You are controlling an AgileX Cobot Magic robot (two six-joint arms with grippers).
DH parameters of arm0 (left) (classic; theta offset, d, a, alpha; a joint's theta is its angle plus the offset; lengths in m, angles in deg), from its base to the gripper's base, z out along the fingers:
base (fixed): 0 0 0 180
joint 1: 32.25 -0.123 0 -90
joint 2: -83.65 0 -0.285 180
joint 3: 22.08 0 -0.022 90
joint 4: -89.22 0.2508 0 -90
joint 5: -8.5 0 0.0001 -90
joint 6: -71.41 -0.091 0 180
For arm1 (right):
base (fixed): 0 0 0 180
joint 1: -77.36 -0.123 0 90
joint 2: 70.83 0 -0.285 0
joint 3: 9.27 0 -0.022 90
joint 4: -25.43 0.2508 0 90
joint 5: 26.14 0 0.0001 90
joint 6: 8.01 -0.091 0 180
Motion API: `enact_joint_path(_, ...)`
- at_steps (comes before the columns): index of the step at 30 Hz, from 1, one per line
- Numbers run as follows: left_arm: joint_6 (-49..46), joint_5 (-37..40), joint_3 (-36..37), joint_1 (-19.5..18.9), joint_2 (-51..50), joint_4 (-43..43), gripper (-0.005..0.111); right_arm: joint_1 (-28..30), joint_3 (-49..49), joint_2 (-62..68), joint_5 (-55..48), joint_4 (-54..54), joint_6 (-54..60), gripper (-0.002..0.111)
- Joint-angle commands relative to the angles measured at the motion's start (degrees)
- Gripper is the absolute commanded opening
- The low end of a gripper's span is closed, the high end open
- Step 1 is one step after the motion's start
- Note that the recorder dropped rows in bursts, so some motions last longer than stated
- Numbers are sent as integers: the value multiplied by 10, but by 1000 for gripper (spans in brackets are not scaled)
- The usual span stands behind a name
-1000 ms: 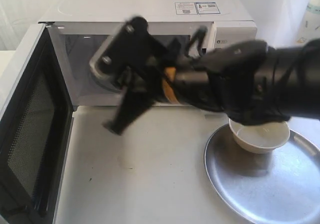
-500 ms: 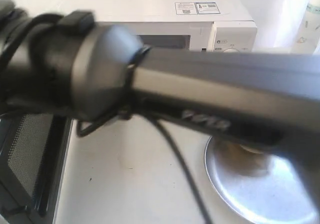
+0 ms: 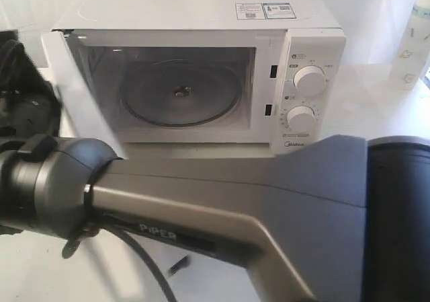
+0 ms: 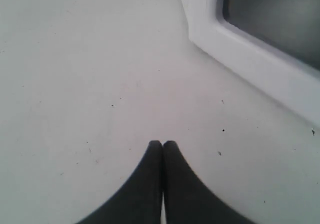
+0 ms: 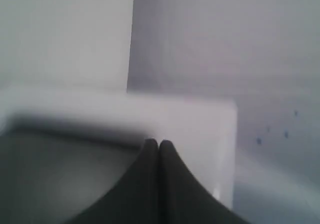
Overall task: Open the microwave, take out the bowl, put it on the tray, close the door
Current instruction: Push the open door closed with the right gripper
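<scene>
A second ago the door (image 3: 79, 100) stood wide open at the left, and you could see the bowl sitting in the tray. Now the door is swung partway toward the microwave (image 3: 201, 13) and blurred, and your right arm (image 3: 242, 208) crosses the whole foreground, hiding bowl and tray. The turntable (image 3: 180, 92) shows bare in the cavity. Your right hand (image 5: 158, 144) is clenched on nothing, its tips right at a white edge of the door — contact unclear. Your left hand (image 4: 162, 145) is clenched too, empty, low over the tabletop (image 4: 75, 84).
</scene>
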Motion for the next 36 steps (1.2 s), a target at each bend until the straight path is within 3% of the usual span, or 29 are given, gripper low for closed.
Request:
enact_joint_path(1, 0, 2, -2, 3, 1, -6, 0, 41, 2, 1, -178, -8, 67, 0)
enact_joint_path(12, 0, 2, -2, 3, 1, -6, 0, 138, 2, -6, -178, 117, -62, 0)
enact_joint_path(24, 0, 2, -2, 3, 1, -6, 0, 138, 4, -140, -178, 308, -50, 0)
enact_joint_path(30, 0, 2, -2, 3, 1, -6, 0, 125, 7, -261, -178, 497, -86, 0)
enact_joint_path(36, 0, 2, -2, 3, 1, -6, 0, 125, 7, -327, -178, 506, -86, 0)
